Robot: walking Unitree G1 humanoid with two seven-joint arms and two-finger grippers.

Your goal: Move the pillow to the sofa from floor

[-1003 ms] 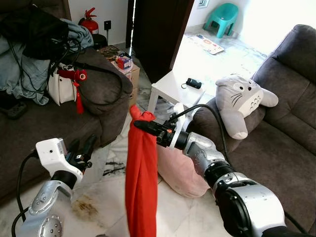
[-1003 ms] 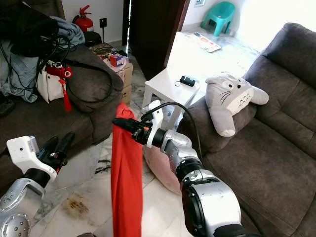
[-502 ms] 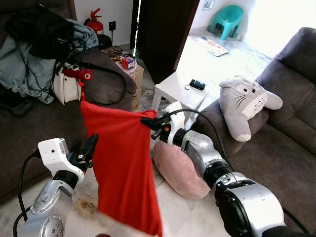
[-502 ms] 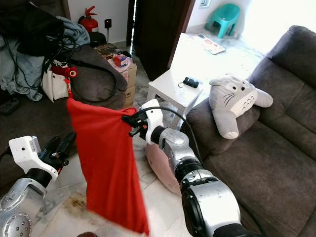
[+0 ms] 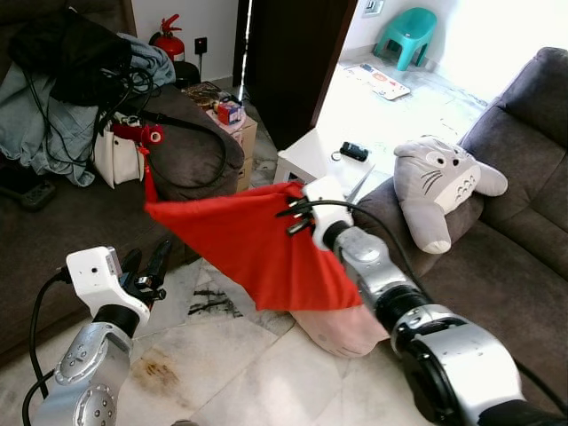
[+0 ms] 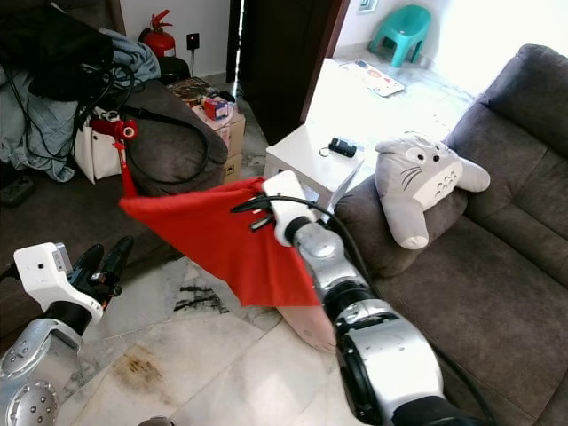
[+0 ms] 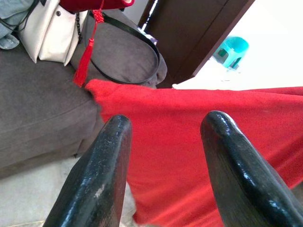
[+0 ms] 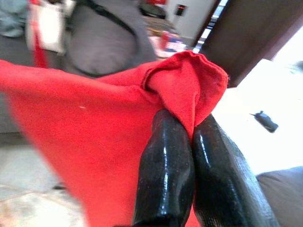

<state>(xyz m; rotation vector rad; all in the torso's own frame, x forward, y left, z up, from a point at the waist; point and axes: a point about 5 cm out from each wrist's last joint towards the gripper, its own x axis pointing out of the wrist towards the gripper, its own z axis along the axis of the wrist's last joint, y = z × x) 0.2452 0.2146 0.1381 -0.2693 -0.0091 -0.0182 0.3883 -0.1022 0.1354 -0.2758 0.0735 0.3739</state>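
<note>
We see the right gripper (image 5: 288, 217) pinching a corner of a red cloth (image 5: 253, 248), fabric spread wide over the pink pillow (image 5: 342, 330), which lies on the floor (image 5: 231, 373) beside the grey sofa (image 5: 497, 248). Left gripper (image 5: 146, 271) hangs low w/ fingers spread, holding nothing.

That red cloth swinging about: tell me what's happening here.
The right gripper is shut on a corner of the red cloth, holding it up in the air so it fans out sideways above the floor. The pink pillow lies on the floor against the sofa, partly behind the cloth. The left gripper is open, holding nothing, pointed at the cloth.
</note>
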